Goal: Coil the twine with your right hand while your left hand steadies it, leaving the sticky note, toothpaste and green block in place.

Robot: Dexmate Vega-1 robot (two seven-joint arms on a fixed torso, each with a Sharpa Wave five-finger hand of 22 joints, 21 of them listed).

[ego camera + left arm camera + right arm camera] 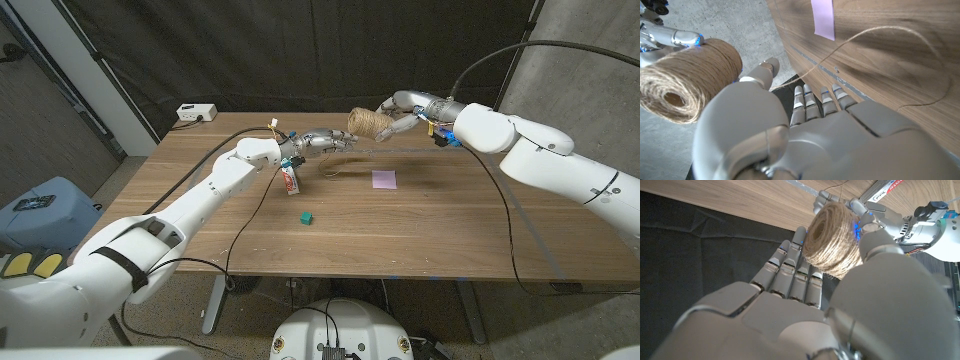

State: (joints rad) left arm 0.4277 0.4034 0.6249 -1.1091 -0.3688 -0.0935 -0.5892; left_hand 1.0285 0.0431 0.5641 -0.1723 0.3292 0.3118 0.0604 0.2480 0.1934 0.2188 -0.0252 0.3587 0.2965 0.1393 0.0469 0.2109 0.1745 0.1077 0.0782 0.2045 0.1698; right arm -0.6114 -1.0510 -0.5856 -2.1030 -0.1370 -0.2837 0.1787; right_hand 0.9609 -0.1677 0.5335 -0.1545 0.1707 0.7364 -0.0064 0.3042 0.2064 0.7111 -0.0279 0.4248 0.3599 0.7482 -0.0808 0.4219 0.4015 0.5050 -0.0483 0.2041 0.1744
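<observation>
A spool of tan twine (368,124) hangs above the table's far edge, gripped by my right hand (402,116) between thumb and fingers; the right wrist view shows that hand (805,295) around the spool (832,240). My left hand (320,140) reaches toward the spool from the left with its fingers (805,100) straight and its thumb beside the spool (685,82). A loose strand (880,32) runs from between that thumb and fingers out over the table in a loop. A purple sticky note (384,179), a toothpaste tube (291,181) and a small green block (305,216) lie on the table.
The wooden table (420,240) has bare room in front of and to the right of the note. A white box (196,113) sits at the far left corner. Black cables (500,220) trail across the table on both sides.
</observation>
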